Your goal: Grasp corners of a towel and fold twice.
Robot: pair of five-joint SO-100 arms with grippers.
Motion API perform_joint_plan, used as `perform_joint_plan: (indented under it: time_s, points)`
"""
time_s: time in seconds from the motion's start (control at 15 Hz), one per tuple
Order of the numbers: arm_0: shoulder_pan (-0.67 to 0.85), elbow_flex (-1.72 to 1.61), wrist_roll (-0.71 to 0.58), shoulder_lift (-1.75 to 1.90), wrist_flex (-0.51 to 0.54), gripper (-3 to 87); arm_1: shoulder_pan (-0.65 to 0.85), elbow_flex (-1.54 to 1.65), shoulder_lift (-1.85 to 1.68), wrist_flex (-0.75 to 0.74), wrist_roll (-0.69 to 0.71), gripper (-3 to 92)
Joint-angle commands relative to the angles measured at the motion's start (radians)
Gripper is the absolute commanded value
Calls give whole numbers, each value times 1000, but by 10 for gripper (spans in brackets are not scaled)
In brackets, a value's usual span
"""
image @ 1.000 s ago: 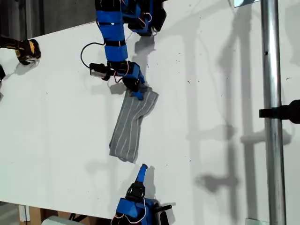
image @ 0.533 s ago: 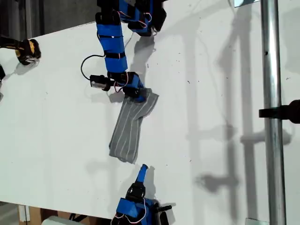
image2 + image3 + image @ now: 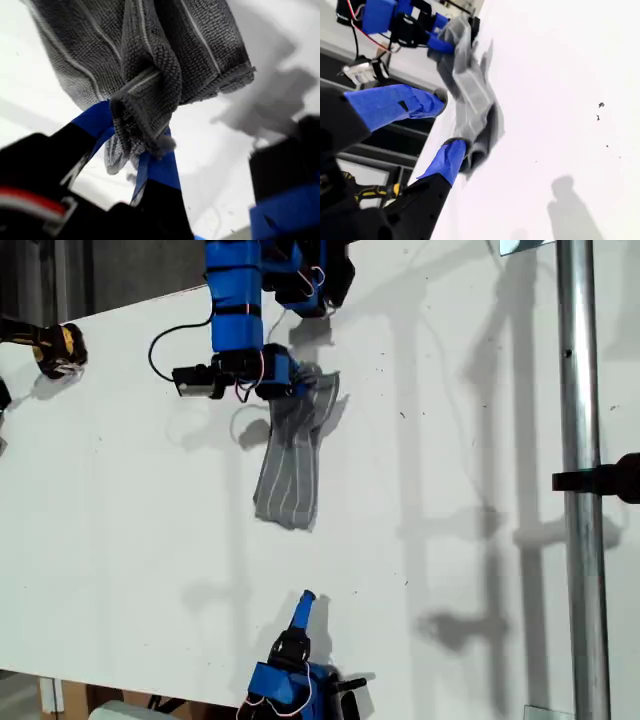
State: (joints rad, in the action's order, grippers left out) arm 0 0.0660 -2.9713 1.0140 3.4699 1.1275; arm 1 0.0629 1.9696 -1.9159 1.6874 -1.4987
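The grey towel (image 3: 288, 468) with thin white stripes is bunched into a long strip on the white table (image 3: 470, 420), near the middle top of the exterior view. My first gripper (image 3: 292, 392) is shut on the strip's upper end, at a bunched corner (image 3: 145, 125) pinched between its blue fingers (image 3: 92, 120). The rest of the towel (image 3: 150, 50) hangs away from the jaws. My second gripper (image 3: 305, 598) sits near the exterior view's bottom edge, open and holding nothing, well short of the towel's free end (image 3: 475, 105). It (image 3: 447, 121) faces the first gripper (image 3: 432, 39).
A yellow and black tool (image 3: 55, 348) lies at the exterior view's left edge. A metal pole (image 3: 580, 490) with a black clamp (image 3: 605, 480) runs down the exterior view's right side.
My first gripper has drawn back toward the exterior view's top with the towel's end, dragging the whole strip up and straightening it. The second arm has not moved.
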Motion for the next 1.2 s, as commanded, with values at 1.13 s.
perform_joint_plan:
  time_s: [1.13]
  points:
    - [9,29,20,5,11,135,103,479,-430,-1114,144,-1]
